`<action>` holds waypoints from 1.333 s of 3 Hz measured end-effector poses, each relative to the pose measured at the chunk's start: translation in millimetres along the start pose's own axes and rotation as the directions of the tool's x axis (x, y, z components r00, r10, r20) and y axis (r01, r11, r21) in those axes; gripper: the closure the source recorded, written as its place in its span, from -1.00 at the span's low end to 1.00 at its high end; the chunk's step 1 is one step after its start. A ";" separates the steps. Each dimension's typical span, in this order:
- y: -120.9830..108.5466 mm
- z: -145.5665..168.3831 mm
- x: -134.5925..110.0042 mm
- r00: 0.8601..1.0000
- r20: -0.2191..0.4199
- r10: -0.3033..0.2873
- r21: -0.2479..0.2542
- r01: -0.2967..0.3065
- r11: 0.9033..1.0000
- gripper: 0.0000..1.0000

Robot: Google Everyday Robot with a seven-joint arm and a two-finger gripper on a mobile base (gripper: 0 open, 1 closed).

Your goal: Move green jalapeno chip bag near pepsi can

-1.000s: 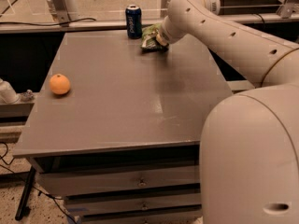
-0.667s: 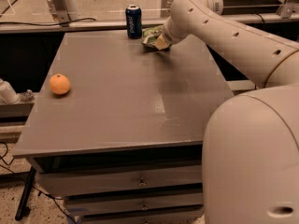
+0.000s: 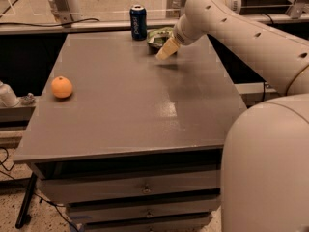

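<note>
The green jalapeno chip bag (image 3: 158,36) lies at the table's (image 3: 120,110) far edge, just beside the pepsi can (image 3: 138,21). The gripper (image 3: 165,51) is right by the bag; spread or closed, I cannot tell.

Dark blue with a silver top and white lettering on the pepsi can (image 3: 138,22), upper centre of the frame. Just right of it, crinkly green on the green jalapeno chip bag (image 3: 157,36), partly hidden. Pale cream on the gripper (image 3: 165,51), upper centre-right, just below the bag. Same glossy cream-white along the arm (image 3: 241,28), dotted with small dark holes. Bright orange on the orange (image 3: 62,87) at the left. Plain matte grey-brown across the table (image 3: 120,110), darker grey on the drawers (image 3: 145,190) beneath. Speckled tan on the floor (image 3: 7,211), lower left.
</note>
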State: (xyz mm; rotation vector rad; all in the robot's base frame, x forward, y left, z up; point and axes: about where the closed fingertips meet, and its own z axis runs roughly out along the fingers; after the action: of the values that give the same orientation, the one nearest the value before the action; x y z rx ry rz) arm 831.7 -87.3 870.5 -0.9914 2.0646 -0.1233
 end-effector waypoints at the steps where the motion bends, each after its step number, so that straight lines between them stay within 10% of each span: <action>1: -1.7 -37.5 7.1 0.999 0.036 -0.034 -0.063 0.036 0.997 -1.00; 3: -22.9 -208.3 10.1 0.969 0.209 -0.132 -0.164 0.168 0.972 -1.00; 4: -29.2 -277.0 1.1 0.929 0.337 -0.156 -0.162 0.220 0.962 -1.00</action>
State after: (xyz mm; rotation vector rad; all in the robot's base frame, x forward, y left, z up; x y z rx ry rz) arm 651.3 -175.6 1063.5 -1.2436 1.7031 0.1400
